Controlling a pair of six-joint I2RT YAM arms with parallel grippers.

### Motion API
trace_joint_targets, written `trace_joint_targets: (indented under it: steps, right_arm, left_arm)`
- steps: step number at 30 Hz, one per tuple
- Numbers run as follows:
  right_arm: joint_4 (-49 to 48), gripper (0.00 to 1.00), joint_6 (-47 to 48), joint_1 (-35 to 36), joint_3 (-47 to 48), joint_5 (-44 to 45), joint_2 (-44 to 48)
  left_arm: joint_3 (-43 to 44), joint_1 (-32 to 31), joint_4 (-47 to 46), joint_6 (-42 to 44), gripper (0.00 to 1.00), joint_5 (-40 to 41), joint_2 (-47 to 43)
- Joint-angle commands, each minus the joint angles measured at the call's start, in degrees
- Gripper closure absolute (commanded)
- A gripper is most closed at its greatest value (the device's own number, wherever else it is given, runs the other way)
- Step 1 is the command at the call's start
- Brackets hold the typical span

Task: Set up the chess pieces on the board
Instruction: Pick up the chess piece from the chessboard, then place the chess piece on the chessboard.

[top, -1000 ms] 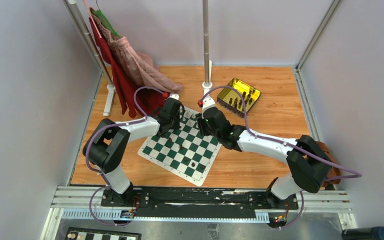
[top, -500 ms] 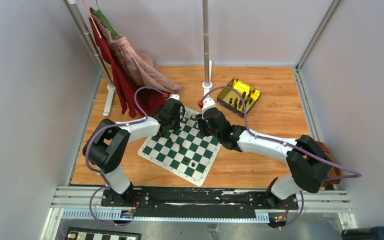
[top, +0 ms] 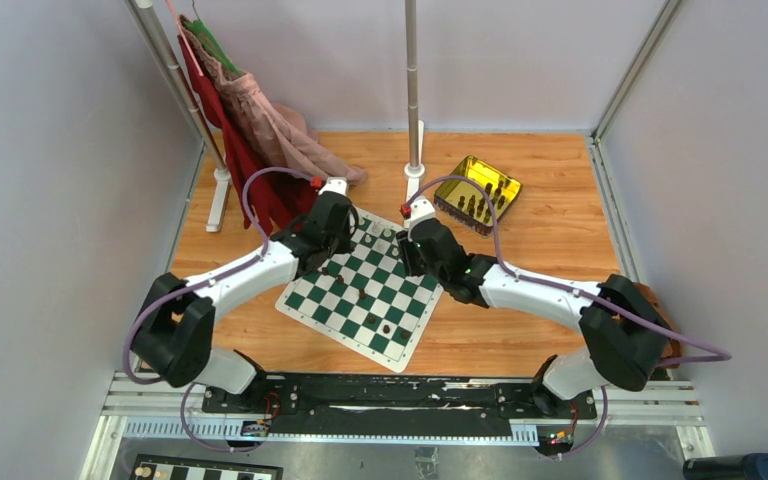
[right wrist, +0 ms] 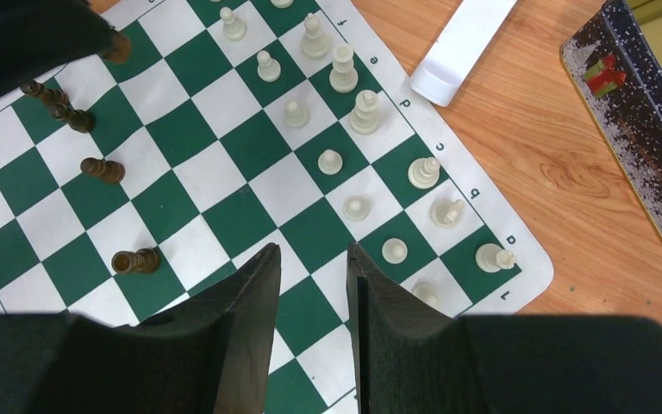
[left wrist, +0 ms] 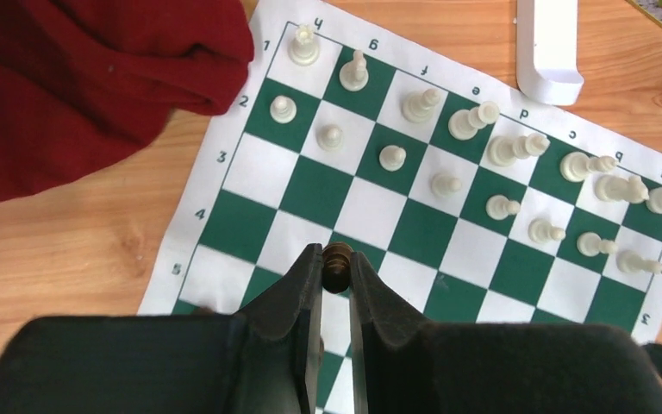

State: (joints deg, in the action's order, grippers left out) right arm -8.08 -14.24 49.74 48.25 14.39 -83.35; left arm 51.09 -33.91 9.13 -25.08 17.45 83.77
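Where the left gripper [left wrist: 336, 255] pinches, a round-headed brown piece [left wrist: 337, 266] sits.

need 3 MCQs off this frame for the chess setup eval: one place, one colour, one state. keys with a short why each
1. Where on the board do the cream pieces stand?
A) one row along the near edge
B) two rows along the far edge
C) scattered over the middle

2. What colour is the held piece in the jaws of the left gripper?
A) cream
B) red
C) dark brown

3. How is the right gripper?
A) jaws apart, empty
B) shut on a cream piece
C) shut on nothing

Key:
1 B, both rows line the edge away from the arm bases.
2 C, the left wrist view shows it dark.
3 A, bare squares show between the jaws.
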Motion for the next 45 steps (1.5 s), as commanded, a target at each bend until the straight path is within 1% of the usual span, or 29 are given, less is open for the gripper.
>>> trace_joint_targets:
  steps: [1, 11, 20, 24, 30, 37, 40, 45]
  right_arm:
    - [-0.19, 0.62, -1.4, -0.79, -1.72, -0.24, 3.16]
    - [0.38, 0.62, -1.82, -0.69, -4.17, -0.59, 7.04]
    - [0.97, 0.62, -1.88, -0.49, -4.95, -0.59, 8.05]
    - [0.57, 0.62, -2.06, -0.51, -5.18, -0.68, 7.65]
    - [0.36, 0.62, -2.04, -0.44, -5.34, -0.7, 7.0]
    - [-0.05, 0.62, -2.05, -0.43, -5.75, -0.51, 6.72]
    - [-0.19, 0.62, -2.06, -0.43, -6.04, -0.51, 6.8]
    - [-0.28, 0.62, -2.05, -0.43, -6.4, -0.47, 7.44]
  left_arm:
    - [-2.9, -0.97, 4.88, -0.12, 0.99, 3.02, -6.06]
    - [-9.5, -3.05, 12.94, -3.45, 1.0, 5.59, -19.36]
    - [-14.89, -5.26, 16.97, -6.88, 1.0, 5.62, -25.89]
    - [-16.82, -7.79, 17.02, -8.94, 1.0, 5.78, -27.43]
    - [-18.65, -12.89, 14.93, -12.29, 1.0, 7.51, -26.66]
    - [-18.86, -18.26, 11.63, -14.61, 1.0, 9.53, -21.41]
    - [-18.36, -19.66, 10.56, -14.82, 1.0, 10.29, -18.6]
    - [-18.39, -20.05, 8.47, -15.04, 1.0, 11.49, -15.58]
